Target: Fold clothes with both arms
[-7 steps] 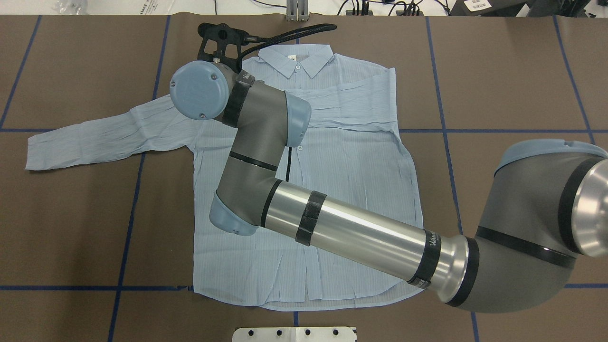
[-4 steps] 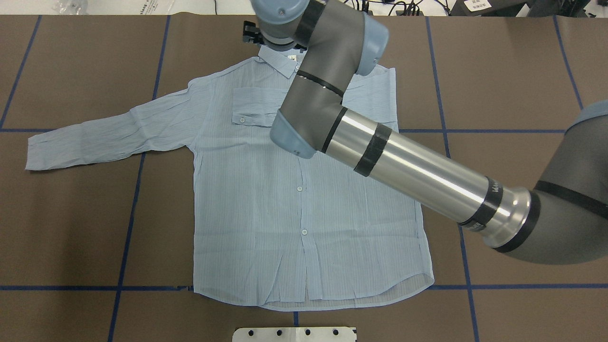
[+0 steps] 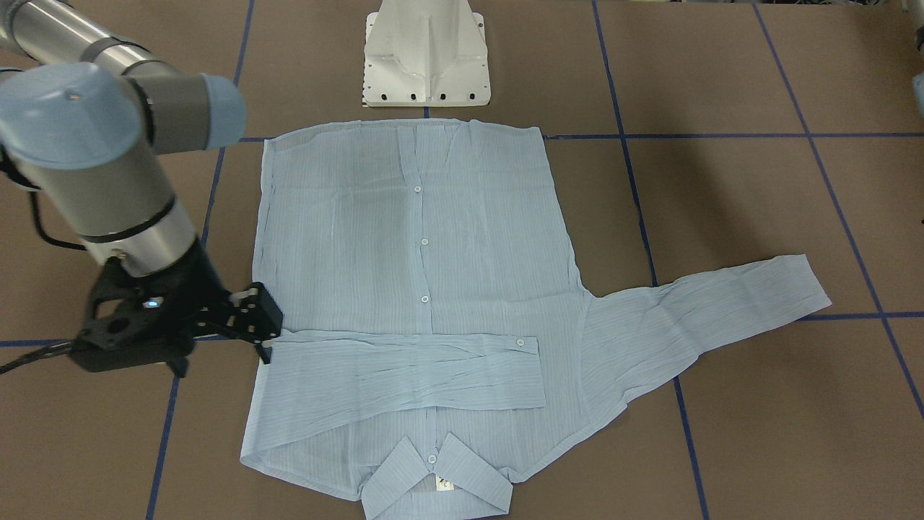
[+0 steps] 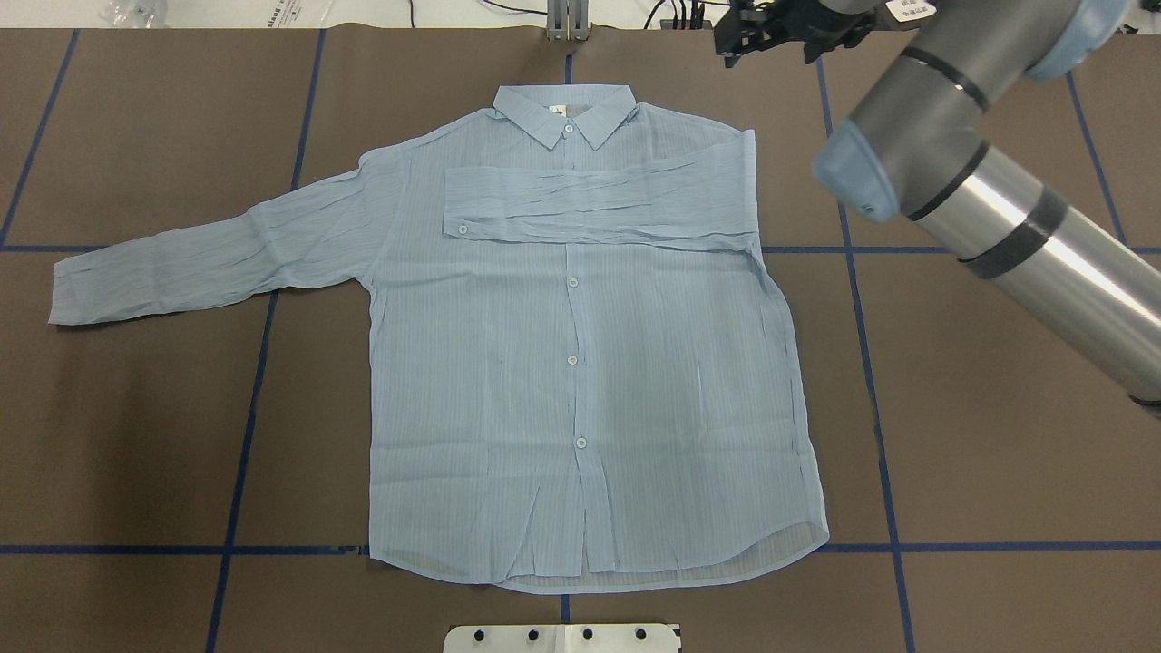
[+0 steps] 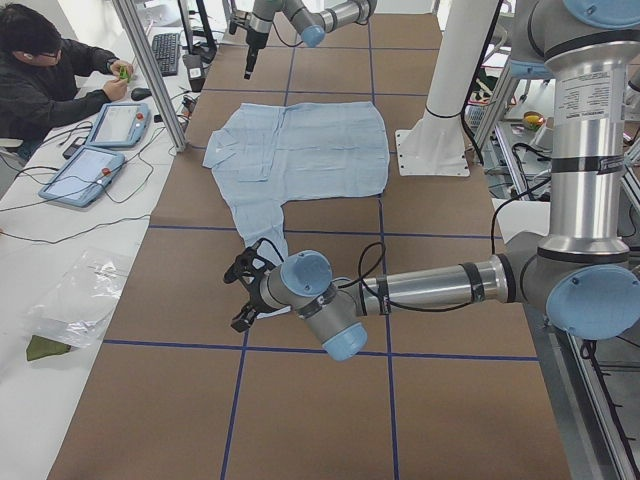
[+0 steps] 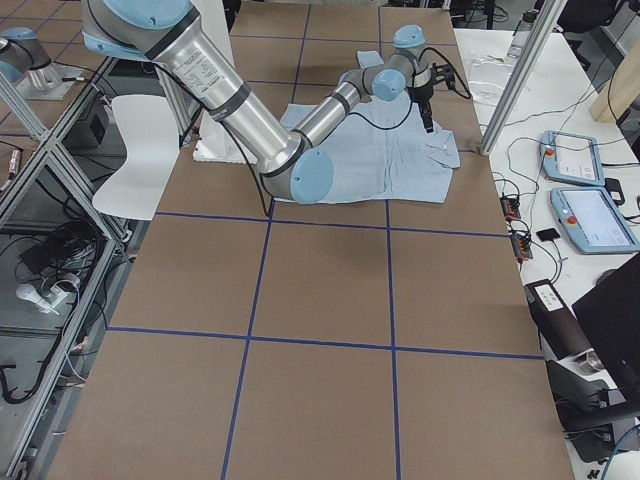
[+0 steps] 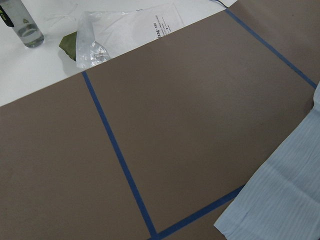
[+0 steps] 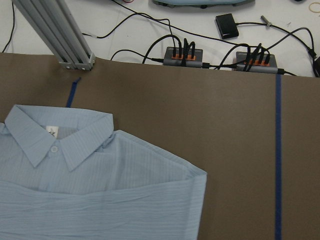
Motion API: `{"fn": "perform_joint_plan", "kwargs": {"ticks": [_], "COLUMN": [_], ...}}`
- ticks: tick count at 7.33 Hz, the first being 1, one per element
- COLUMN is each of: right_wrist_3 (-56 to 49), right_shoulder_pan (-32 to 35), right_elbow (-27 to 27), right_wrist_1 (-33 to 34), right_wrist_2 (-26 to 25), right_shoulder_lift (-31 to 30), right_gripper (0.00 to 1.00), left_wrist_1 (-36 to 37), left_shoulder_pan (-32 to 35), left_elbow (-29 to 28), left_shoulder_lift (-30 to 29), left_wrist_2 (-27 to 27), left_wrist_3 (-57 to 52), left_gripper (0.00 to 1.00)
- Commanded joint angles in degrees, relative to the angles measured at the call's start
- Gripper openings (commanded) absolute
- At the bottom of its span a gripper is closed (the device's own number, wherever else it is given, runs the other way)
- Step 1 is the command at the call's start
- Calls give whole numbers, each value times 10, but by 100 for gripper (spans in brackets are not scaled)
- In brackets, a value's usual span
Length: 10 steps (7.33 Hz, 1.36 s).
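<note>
The shirt point(image 4: 580, 363) is laid flat on the tabletop point(image 4: 136, 435). The right gripper point(image 3: 264, 334) is held beside its far right shoulder, the left gripper point(image 5: 245, 290) near its left cuff. Both grippers are open.

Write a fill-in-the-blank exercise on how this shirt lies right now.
The light blue striped button-up shirt lies flat with its buttons facing ___.
One long sleeve is folded across the ___.
The other sleeve lies stretched out on the robot's ___ side.
Missing words: up; chest; left.
</note>
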<state>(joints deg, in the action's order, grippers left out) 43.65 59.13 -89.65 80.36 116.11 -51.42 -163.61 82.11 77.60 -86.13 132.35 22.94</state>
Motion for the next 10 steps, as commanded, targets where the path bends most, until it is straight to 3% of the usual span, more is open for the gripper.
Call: {"fn": "perform_joint_plan", "kwargs": {"ticks": [1, 3, 5, 8, 10], "right_wrist_3": [-121, -143, -139, -137, -135], "right_shoulder_pan": [83, 111, 111, 111, 110], "right_elbow": [-49, -99, -106, -105, -105], "right_wrist_1": [-17, -33, -33, -33, -33], "right_wrist_2": [95, 118, 118, 116, 116], "right_shoulder_lift": [-108, -179, -180, -178, -180], "right_gripper": [100, 100, 100, 100, 100], "left_wrist_1": [-72, -87, -99, -98, -98], "left_shoulder_pan": [-52, -133, -206, -245, -258], "left_elbow": [-19, -19, -21, -28, -29], "left_shoulder_lift": [4, 4, 4, 4, 9], "left_wrist_2": [-42, -140, -215, -224, -225], "left_wrist_3": [104, 176, 253, 340, 345], "left_gripper": [100, 100, 95, 64, 63]}}
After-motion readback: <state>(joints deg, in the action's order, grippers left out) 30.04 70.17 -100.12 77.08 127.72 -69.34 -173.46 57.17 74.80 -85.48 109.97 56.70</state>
